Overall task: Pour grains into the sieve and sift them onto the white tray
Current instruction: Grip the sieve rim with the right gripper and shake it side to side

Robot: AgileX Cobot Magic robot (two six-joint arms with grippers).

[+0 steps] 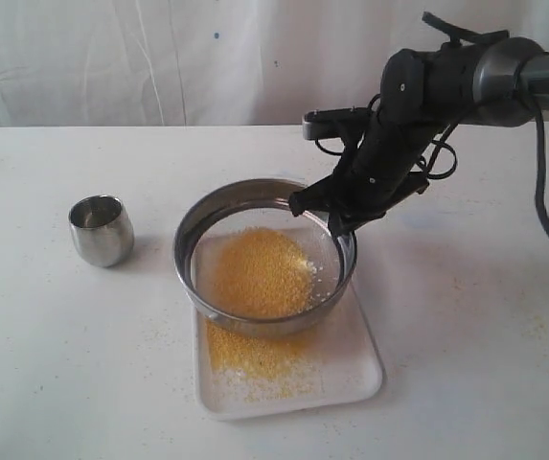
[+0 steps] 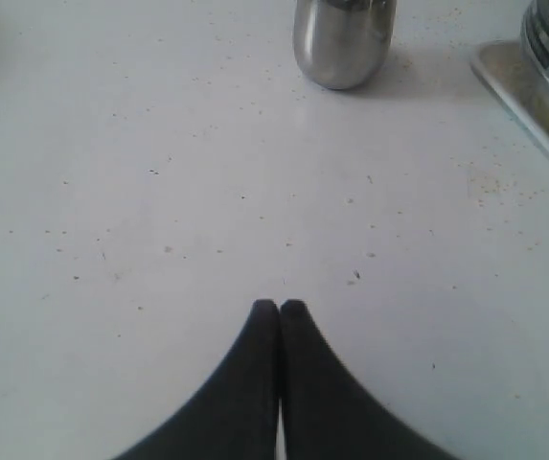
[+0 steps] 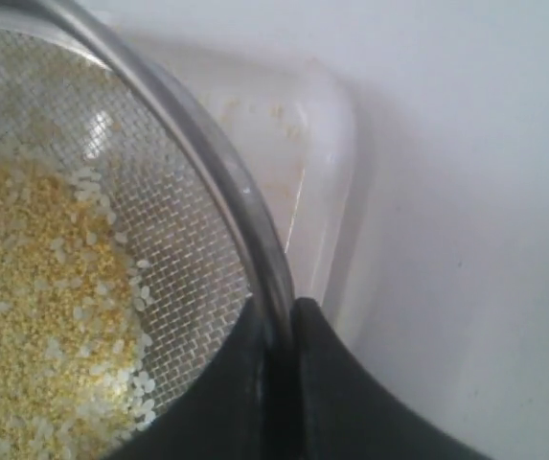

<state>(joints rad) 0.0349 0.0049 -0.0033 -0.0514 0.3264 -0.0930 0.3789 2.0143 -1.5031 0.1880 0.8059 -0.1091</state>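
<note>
The sieve (image 1: pixel 200 222) is held tilted above the white tray (image 1: pixel 362 356), its right rim pinched by my right gripper (image 1: pixel 343 227). Golden-yellow grains (image 1: pixel 260 271) with pale bits lie on its mesh, and a patch of sifted yellow meal (image 1: pixel 250 353) covers the tray below. Up close, the right gripper (image 3: pixel 280 309) is shut on the sieve rim (image 3: pixel 202 149), one finger inside the ring and one outside, with the grains (image 3: pixel 34 287) on the mesh and a tray corner (image 3: pixel 327 144) beyond. My left gripper (image 2: pixel 280 305) is shut on nothing, low over the bare table; it is out of the exterior view.
A small rounded steel cup (image 1: pixel 101 229) stands upright on the table left of the sieve, also seen ahead of the left gripper as the cup (image 2: pixel 343 43). Stray grains dot the white table (image 1: pixel 63 383). A white curtain hangs behind.
</note>
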